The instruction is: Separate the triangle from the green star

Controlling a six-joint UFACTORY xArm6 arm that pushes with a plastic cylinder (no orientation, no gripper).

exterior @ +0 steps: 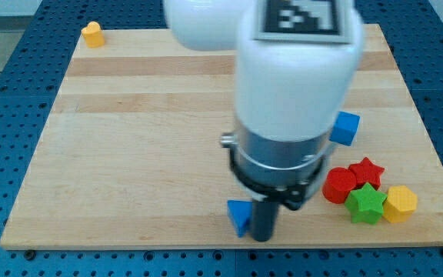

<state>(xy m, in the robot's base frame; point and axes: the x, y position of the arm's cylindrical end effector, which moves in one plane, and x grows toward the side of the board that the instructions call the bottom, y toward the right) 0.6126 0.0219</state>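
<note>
A blue triangle [239, 215] lies near the board's bottom edge, a little right of centre. My tip [262, 237] stands right beside it, on its right side, touching or nearly touching it. A green star [366, 203] lies at the view's lower right, well to the right of the triangle. It sits in a tight cluster with a red cylinder [339, 185], a red star [367, 171] and a yellow hexagon [400, 203]. The arm's white and grey body hides the board's middle.
A blue cube [346, 127] lies above the cluster, partly behind the arm. A yellow block [92, 34] stands at the board's top left corner. The wooden board [129, 154] has its bottom edge just below my tip.
</note>
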